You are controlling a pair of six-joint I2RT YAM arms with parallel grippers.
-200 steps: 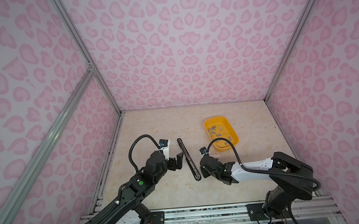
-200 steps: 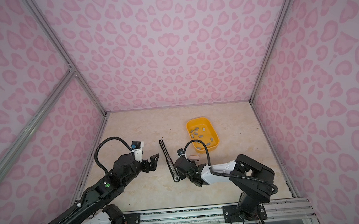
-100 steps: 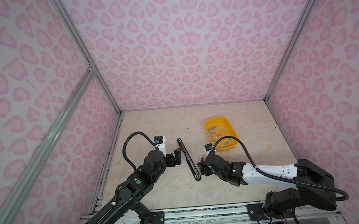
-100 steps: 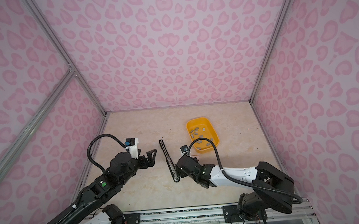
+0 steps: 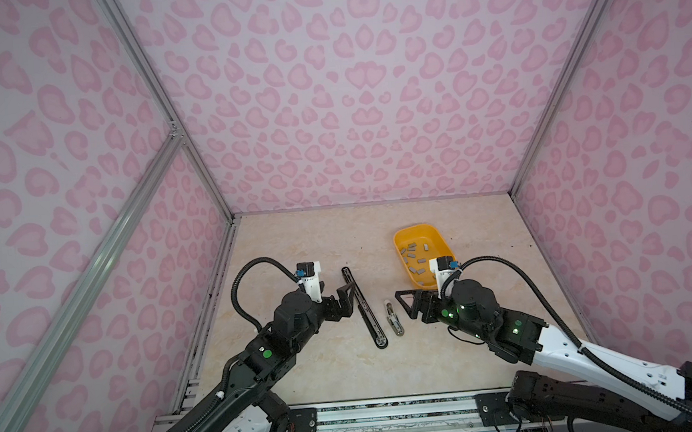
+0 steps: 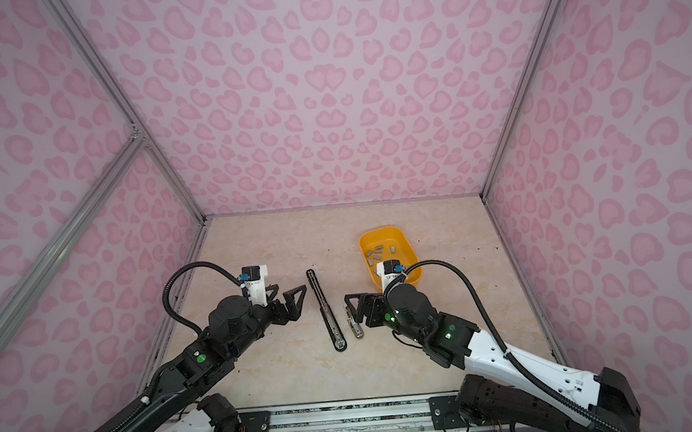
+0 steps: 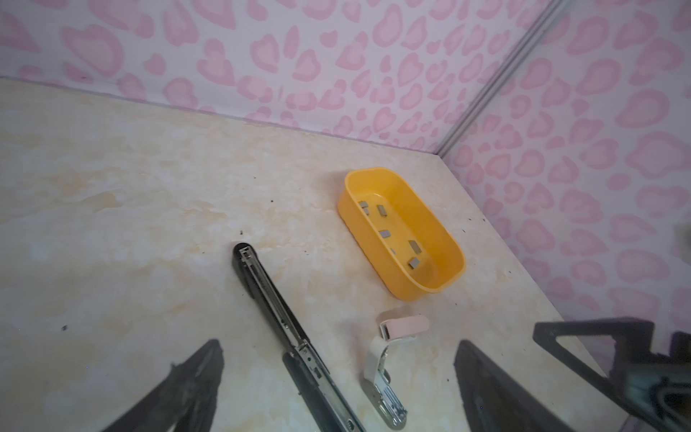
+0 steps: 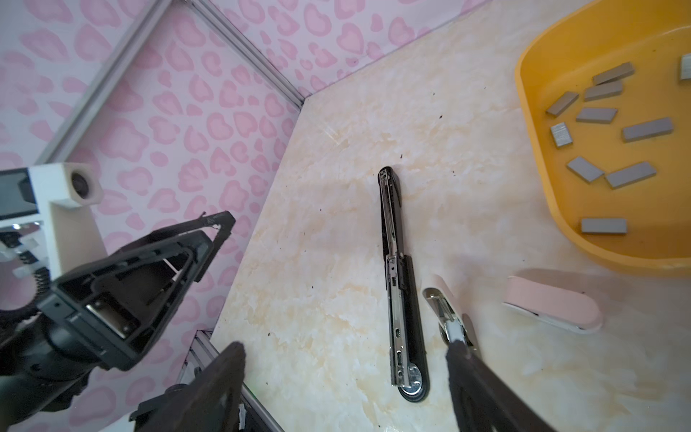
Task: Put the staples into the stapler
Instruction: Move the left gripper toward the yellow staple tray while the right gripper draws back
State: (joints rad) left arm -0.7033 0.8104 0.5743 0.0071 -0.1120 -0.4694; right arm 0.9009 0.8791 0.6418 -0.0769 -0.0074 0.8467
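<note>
A long black stapler (image 5: pixel 363 307) (image 6: pixel 326 310) lies folded open on the table, its metal channel (image 8: pixel 392 269) showing. Beside it a small pink stapler (image 5: pixel 393 319) (image 6: pixel 354 324) (image 7: pixel 385 359) lies open too, its pink cover (image 8: pixel 553 303) swung aside. The staples (image 8: pixel 647 129) (image 7: pixel 384 233), grey strips, lie loose in the yellow tray (image 5: pixel 400 238) (image 6: pixel 365 243). My left gripper (image 5: pixel 341 294) (image 7: pixel 338 344) hovers open just left of the black stapler. My right gripper (image 5: pixel 404 302) (image 8: pixel 344 349) is open and holds nothing; one fingertip (image 8: pixel 454 349) overlaps the small stapler's metal base.
Pink patterned walls with aluminium posts close in three sides. The yellow tray (image 7: pixel 407 291) stands at the right rear, close behind my right wrist. A metal rail (image 5: pixel 349 408) runs along the table's front edge.
My right gripper has opened and drawn back to the right, uncovering the small pink stapler beside the black one. The left gripper has shifted only slightly.
</note>
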